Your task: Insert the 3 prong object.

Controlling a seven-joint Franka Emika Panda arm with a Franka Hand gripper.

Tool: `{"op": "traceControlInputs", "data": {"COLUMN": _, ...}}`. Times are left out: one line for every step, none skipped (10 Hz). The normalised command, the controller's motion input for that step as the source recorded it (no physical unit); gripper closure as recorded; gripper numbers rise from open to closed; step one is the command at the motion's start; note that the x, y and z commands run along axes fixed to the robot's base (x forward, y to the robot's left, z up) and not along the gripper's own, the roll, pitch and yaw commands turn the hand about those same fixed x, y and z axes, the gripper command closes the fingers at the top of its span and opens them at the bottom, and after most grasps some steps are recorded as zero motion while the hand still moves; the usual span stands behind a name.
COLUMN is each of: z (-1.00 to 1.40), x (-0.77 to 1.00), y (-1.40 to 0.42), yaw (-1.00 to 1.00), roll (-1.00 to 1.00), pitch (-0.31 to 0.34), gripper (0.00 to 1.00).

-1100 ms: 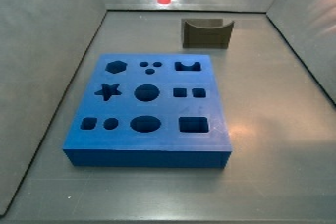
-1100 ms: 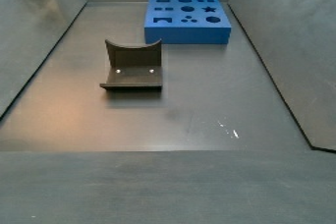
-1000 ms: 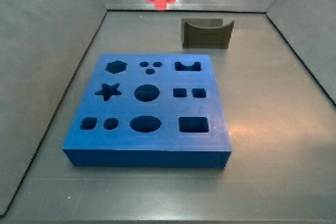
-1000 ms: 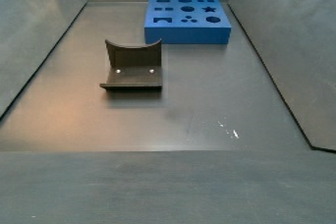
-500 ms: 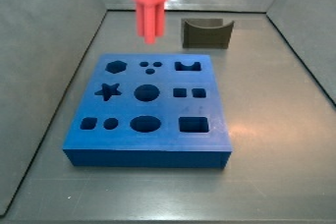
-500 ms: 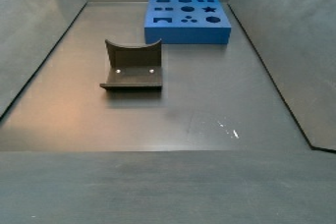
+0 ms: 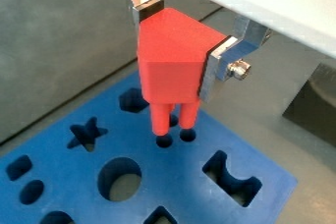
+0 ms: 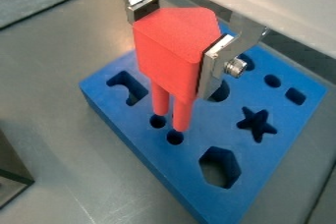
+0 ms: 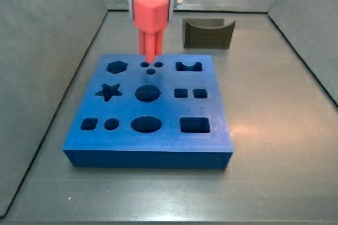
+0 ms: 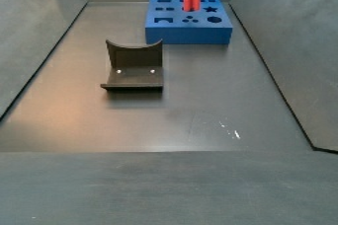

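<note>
Red 3 prong object [image 7: 176,56] in end effector [image 7: 182,33] over one blue block [image 7: 79,174].

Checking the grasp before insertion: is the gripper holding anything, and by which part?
Yes. The gripper is shut on the 3 prong object, its fingers clamping the block body's upper end, prongs pointing down over the blue block.

Matt red plastic 3 prong object [image 7: 178,61] in silver metal claw [image 7: 184,33].
</note>
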Motion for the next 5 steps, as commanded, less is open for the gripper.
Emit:
{"op": "traceControlInputs", "data": {"z": -0.4, "x": 0.03, "y": 0.13, "yaw": 0.0, "roll": 0.0, "pitch": -0.001, "gripper": 1.0}}
{"op": "traceControlInputs", "data": {"z": -0.43, "x": 0.16, "y": 0.04, "yaw": 0.0, "roll": 0.0, "pitch": 0.0, "gripper": 1.0}}
{"op": "traceControlInputs", "data": {"z": -0.43, "x": 0.01, "y": 0.03, "yaw": 0.0, "roll": 0.0, "pitch": 0.0, "gripper": 1.0}}
{"op": "traceControlInputs", "data": {"z": -0.45, "x": 0.0, "y": 0.03, "yaw": 0.05, "roll": 0.0, "pitch": -0.027, "gripper": 1.0}}
{"op": "traceControlInputs", "data": {"z": -0.43, "x": 0.0, "y": 0.0, "yaw": 0.08, "roll": -0.03, "pitch": -0.044, "gripper": 1.0}}
